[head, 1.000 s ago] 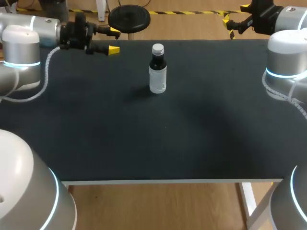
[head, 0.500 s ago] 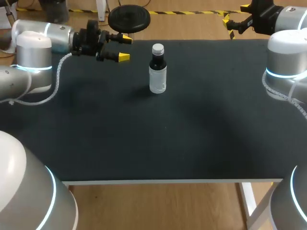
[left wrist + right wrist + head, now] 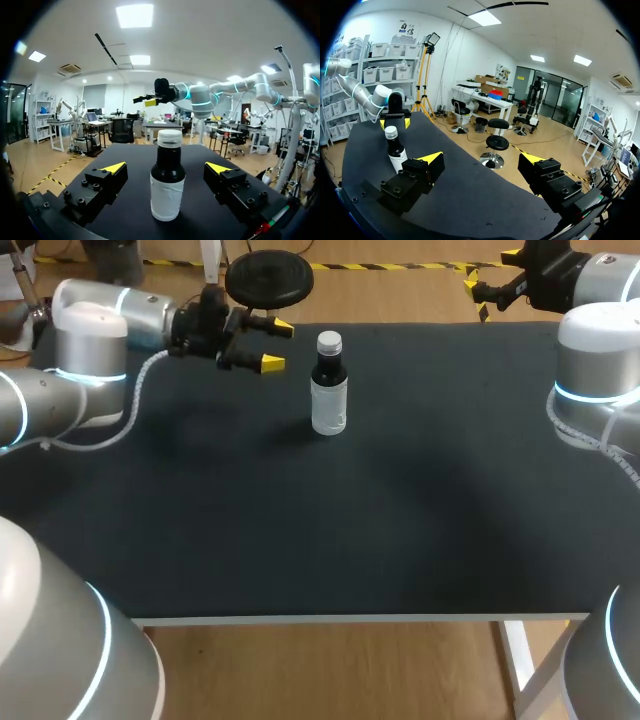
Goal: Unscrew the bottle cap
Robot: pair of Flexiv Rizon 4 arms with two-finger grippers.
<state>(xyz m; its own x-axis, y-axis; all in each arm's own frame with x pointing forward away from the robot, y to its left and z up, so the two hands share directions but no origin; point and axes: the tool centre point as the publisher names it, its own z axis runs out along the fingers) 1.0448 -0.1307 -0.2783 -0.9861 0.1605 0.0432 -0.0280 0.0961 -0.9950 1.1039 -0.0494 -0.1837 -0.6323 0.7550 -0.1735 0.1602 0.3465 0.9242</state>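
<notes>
Head view: the bottle (image 3: 329, 385) stands upright on the table (image 3: 400, 520), cap (image 3: 329, 341) on; left gripper (image 3: 277, 346) near it, fingers apart, not touching; right gripper (image 3: 476, 296) well apart from the bottle, fingers likewise spread.

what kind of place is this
Probably a robotics lab test bench: a left arm and a right arm flank a black-topped table, and a single capped bottle stands on it as the test piece.
</notes>
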